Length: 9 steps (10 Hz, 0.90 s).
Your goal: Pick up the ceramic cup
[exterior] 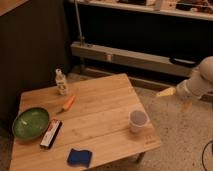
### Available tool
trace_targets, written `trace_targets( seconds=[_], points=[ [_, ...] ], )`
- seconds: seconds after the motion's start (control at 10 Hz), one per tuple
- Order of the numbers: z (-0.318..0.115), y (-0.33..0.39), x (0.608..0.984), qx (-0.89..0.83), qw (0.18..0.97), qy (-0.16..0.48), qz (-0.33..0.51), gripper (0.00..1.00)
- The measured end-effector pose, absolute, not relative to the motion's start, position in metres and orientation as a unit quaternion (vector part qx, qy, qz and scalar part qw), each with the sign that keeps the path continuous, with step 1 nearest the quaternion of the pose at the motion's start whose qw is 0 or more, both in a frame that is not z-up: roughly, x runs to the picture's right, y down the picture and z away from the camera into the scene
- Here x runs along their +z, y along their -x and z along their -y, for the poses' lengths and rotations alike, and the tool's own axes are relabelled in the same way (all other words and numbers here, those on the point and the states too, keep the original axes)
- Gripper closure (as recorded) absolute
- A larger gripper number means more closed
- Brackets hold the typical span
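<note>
The ceramic cup (pixel 138 120) is small, white and handleless with a greyish-purple inside. It stands upright near the right front corner of the wooden table (pixel 105 107). My gripper (pixel 175 99) hangs off the table's right side, above the speckled floor, to the right of the cup and higher. Its two tan fingers (pixel 165 92) stand apart and hold nothing. The white arm (pixel 201 82) comes in from the right edge.
On the table are a green bowl (pixel 31 122) at front left, a white-and-black whiteboard eraser (pixel 50 133) beside it, a blue sponge (pixel 79 157) at the front edge, an orange carrot-like item (pixel 68 103) and a small labelled bottle (pixel 61 82). A metal rack base (pixel 125 56) runs behind.
</note>
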<state>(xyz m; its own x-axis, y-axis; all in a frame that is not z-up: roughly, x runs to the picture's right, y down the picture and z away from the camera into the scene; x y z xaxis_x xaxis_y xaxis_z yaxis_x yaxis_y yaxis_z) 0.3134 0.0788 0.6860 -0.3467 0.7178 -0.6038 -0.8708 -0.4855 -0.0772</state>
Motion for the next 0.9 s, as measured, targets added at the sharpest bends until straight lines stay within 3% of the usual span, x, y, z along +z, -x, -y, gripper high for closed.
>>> trace_targets(
  seconds=[0.2, 0.9],
  points=[
    [-0.098, -0.299, 0.680, 0.802, 0.498, 0.310, -0.114, 0.20],
    [-0.140, -0.249, 0.715, 0.769, 0.551, 0.287, -0.150, 0.20]
  ],
)
